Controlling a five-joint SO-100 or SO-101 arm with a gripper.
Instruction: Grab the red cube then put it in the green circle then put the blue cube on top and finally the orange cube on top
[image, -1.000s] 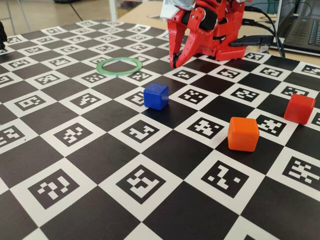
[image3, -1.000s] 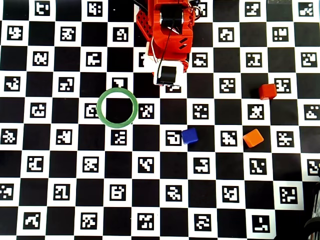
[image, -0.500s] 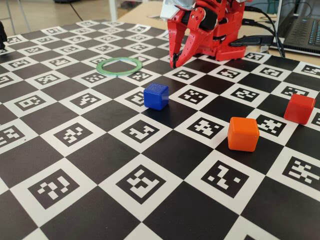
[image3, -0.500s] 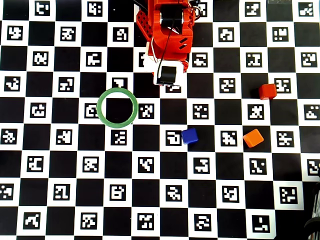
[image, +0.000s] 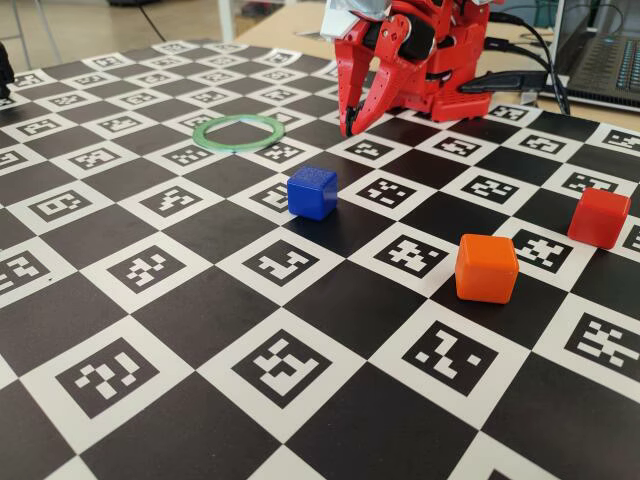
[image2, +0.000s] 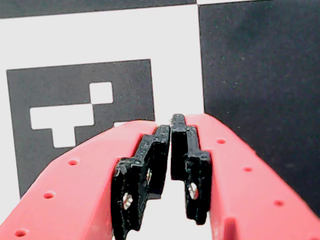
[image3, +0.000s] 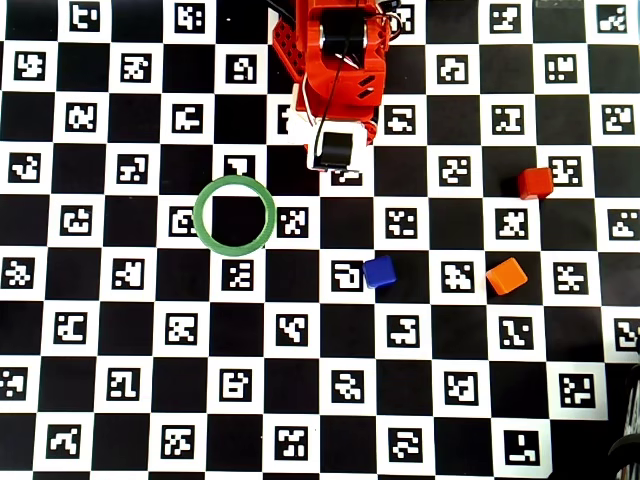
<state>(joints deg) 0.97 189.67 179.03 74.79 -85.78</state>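
Fingertips of your red gripper (image: 347, 128) meet, black pads pressed together with nothing between them in the wrist view (image2: 171, 131). Your arm is folded near its base, the gripper pointing down just above the checkered board (image: 200, 300). The green circle (image3: 234, 215) lies empty, near the gripper. The blue cube (image3: 379, 271), orange cube (image3: 506, 276) and red cube (image3: 535, 183) sit apart to its right in the overhead view.

- Wrist view: the gripper (image2: 171, 122) fills the lower frame; both red fingers are cut off by the bottom edge.
- Wrist view: none of the cubes appear; the marker (image2: 82, 107) is partly covered by the fingers.
- Overhead view: the arm (image3: 338, 60) is cropped at the top edge and hides the gripper tips.
- Fixed view: the arm's upper part is cut off.
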